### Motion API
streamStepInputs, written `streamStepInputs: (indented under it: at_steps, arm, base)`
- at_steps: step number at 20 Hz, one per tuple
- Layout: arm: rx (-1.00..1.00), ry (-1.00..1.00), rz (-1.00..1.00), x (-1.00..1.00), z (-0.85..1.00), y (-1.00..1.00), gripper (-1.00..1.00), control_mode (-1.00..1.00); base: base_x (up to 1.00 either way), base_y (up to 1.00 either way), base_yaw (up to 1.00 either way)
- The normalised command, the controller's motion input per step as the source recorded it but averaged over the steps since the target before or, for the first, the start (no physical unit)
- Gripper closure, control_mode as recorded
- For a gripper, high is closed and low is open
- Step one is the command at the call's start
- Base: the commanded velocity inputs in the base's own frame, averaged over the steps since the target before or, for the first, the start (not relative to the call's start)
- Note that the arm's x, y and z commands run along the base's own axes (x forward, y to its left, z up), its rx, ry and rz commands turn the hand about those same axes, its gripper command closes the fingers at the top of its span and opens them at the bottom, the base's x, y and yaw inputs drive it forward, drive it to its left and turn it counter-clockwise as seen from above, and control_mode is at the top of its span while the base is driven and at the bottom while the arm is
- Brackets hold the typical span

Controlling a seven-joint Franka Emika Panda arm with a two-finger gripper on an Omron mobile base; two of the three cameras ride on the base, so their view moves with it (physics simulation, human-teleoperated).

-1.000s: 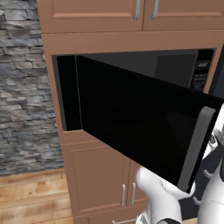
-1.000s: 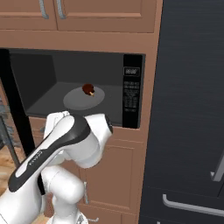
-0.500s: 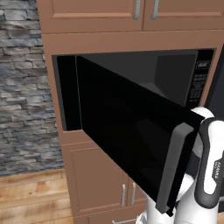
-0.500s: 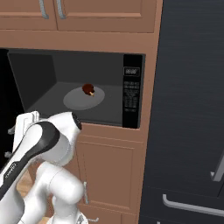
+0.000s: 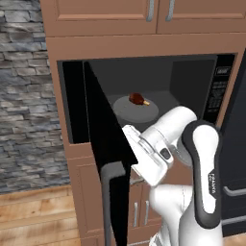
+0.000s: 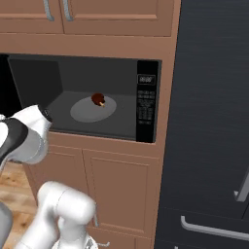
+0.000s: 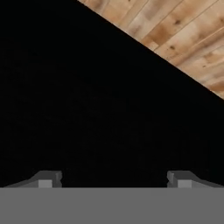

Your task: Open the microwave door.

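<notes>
Swung much wider than a second ago, the door (image 5: 103, 144) now stands about edge-on to the left base camera, hinged at the left side of the microwave (image 5: 211, 91); before, its glossy face still covered most of the cavity. With it out of the way, the turntable (image 5: 136, 108) and a small brown food item (image 5: 137, 99) on it show inside the microwave. The arm has followed the door round toward the microwave's left.

In the hand view the pincer (image 7: 113, 179) has its tips set wide apart with nothing between them, holding nothing. They point straight at the door's black inner face (image 7: 87, 109), close in front. The wooden floor (image 7: 175, 39) shows past the door's edge.

The door's grey bar handle (image 5: 111, 202) runs vertically along its free edge, below and left of the hand in the left base view, on the far side from the microwave. Judging by this, the door looks close to fully open, and any further push would go against the inner face, away from the microwave.
</notes>
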Motion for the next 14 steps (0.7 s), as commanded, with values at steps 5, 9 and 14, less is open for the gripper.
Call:
streamStepInputs:
  at_steps: [5, 9, 14]
  arm:
    - [0.01, 0.0, 0.0, -0.34, 0.0, 1.0, -1.0, -1.0]
    - [0.04, 0.0, 0.0, -0.13, 0.0, 0.43, -1.0, -1.0]
    - [0.0, 0.0, 0.0, 0.0, 0.0, 0.0, -1.0, -1.0]
  base:
    - [0.0, 0.0, 0.0]
    - [0.0, 0.0, 0.0]
    - [0.0, 0.0, 0.0]
